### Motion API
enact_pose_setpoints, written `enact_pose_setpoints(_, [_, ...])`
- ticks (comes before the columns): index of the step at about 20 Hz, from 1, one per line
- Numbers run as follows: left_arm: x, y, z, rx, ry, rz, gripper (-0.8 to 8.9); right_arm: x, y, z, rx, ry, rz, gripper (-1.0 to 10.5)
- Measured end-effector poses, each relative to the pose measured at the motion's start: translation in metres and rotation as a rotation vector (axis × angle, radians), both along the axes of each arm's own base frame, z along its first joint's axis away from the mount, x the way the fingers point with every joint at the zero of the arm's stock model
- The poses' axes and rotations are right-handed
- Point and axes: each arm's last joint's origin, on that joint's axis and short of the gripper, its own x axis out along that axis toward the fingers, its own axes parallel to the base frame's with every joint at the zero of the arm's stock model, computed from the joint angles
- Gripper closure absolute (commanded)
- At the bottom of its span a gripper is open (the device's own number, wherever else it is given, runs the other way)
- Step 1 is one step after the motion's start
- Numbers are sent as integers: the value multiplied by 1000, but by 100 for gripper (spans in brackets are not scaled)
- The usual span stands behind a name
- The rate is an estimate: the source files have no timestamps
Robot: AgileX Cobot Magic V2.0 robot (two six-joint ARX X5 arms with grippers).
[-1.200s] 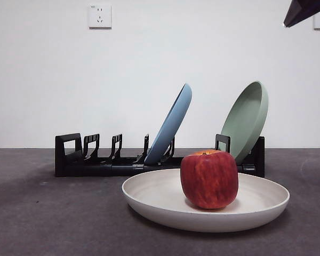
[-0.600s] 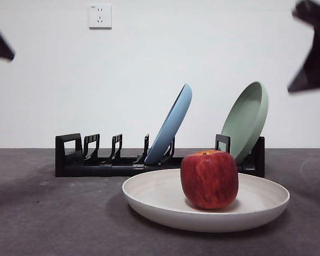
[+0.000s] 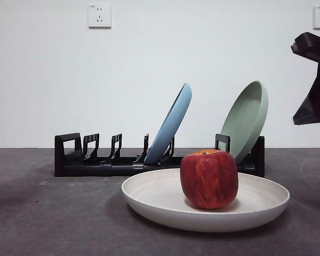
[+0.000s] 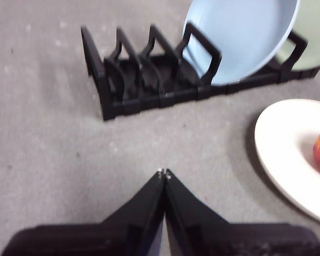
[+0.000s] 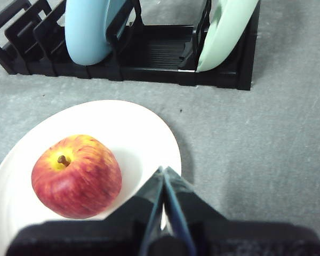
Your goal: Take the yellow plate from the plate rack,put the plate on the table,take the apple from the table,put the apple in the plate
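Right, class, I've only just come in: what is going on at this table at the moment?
Nothing is being held. The apple sits in the yellow plate, which lies flat on the table in front of the plate rack. The blue plate and the green plate lean in the rack's slots. The right gripper hangs above the yellow plate's edge near the apple, jaws shut and empty. The left gripper is over bare table beside the rack, also shut.

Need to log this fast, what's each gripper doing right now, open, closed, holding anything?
Left gripper: closed, holding nothing, above bare table.
Right gripper: closed, holding nothing, above the yellow plate's rim, beside the apple.
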Motion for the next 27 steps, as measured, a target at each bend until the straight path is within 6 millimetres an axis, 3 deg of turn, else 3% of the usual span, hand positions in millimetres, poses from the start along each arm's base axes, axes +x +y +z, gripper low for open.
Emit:
enact_pose_setpoints(12, [-4,2,1,0,-1,1,816,0,0,0,7,3,-3,945])
enact_pose_setpoints(19, [-35,31,27,-20,-309,136,816,0,0,0,9,4,-5,945])
enact_pose_setpoints(22, [-40,41,13,12,-355,228,816,0,0,0,9,4,-5,945])
enact_pose_setpoints(27, [-33,49,-34,52,-303,325,816,0,0,0,9,4,-5,945])
